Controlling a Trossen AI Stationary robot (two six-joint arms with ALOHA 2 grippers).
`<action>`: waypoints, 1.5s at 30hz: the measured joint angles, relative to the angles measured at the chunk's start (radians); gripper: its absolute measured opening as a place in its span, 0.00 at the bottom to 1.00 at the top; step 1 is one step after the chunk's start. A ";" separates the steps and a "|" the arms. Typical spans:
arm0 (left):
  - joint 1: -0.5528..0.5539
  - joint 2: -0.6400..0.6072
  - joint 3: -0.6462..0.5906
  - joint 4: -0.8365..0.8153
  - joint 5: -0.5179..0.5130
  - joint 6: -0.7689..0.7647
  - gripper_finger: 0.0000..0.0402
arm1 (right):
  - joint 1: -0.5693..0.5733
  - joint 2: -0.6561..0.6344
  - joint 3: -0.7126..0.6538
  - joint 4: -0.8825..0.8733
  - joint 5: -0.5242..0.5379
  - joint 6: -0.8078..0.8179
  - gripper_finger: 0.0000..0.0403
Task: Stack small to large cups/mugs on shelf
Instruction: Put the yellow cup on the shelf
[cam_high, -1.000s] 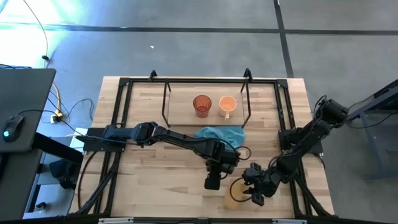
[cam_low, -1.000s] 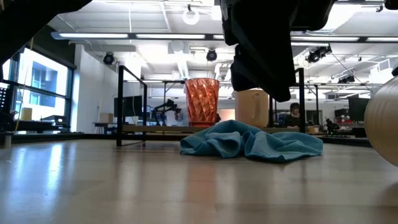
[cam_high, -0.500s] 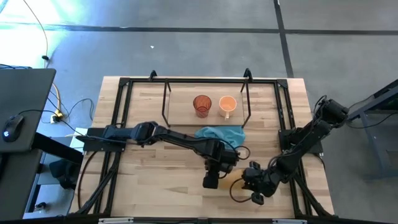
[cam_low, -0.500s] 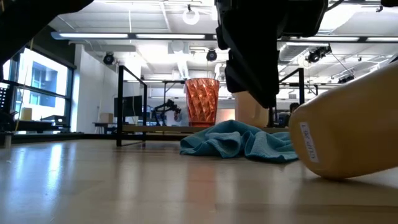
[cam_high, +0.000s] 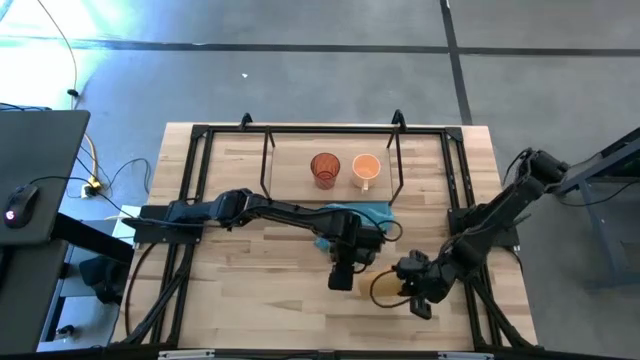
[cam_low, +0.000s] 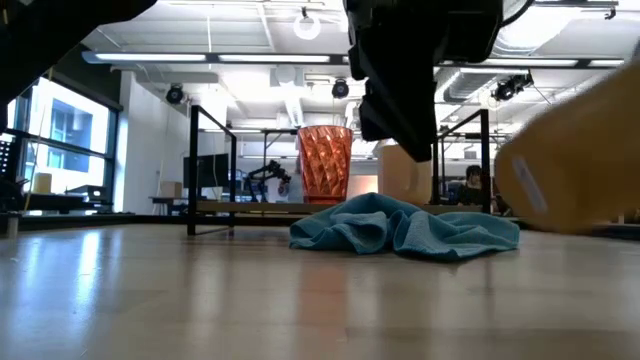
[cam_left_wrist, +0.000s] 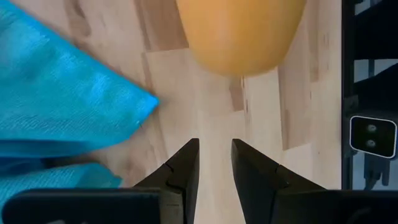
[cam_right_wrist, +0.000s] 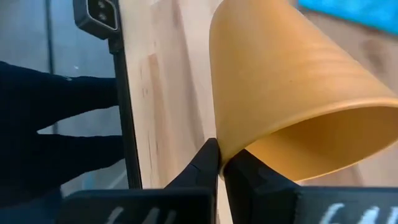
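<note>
The amber-brown cup (cam_high: 384, 289) is held by my right gripper (cam_high: 408, 291) near the table's near right part. In the low view the cup (cam_low: 580, 160) is tilted above the tabletop. My left gripper (cam_high: 342, 276) hovers just left of the cup with its fingers (cam_left_wrist: 188, 163) narrowly apart and empty. The red ribbed cup (cam_high: 324, 170) and the light orange mug (cam_high: 366, 170) stand upright on the shelf's wooden board (cam_high: 290, 172). The teal cloth (cam_high: 358, 213) lies bunched on the table in front of the shelf. My right gripper pinches the amber cup's rim (cam_right_wrist: 225, 148) between its two fingers, one finger inside the mouth and one outside on the wall. The cup is tilted, its base pointing away from the gripper. In the low view it looks lifted clear of the table.
The shelf's thin black frame (cam_high: 267, 160) stands at the far middle of the table. Black rails (cam_high: 195, 190) run along the table's left and right sides. The teal cloth (cam_low: 405, 228) lies between the grippers and the shelf. Bare wood (cam_high: 260, 290) lies at the near left.
My right gripper has risen and gone a little toward the far edge with the amber cup. The cup first tipped over onto its side on the table and now hangs tilted off it. My left gripper has gone slightly toward the far edge.
</note>
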 joint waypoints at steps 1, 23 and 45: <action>0.004 -0.002 0.000 -0.001 0.000 0.003 0.21 | -0.005 -0.011 0.030 -0.065 0.000 0.000 0.00; 0.041 -0.323 0.000 -0.116 -0.153 0.078 0.21 | -0.214 0.022 0.339 -0.659 -0.308 -0.071 0.00; 0.088 -0.473 0.001 -0.192 -0.272 0.048 0.21 | -0.293 0.170 0.339 -0.731 -0.570 -0.131 0.00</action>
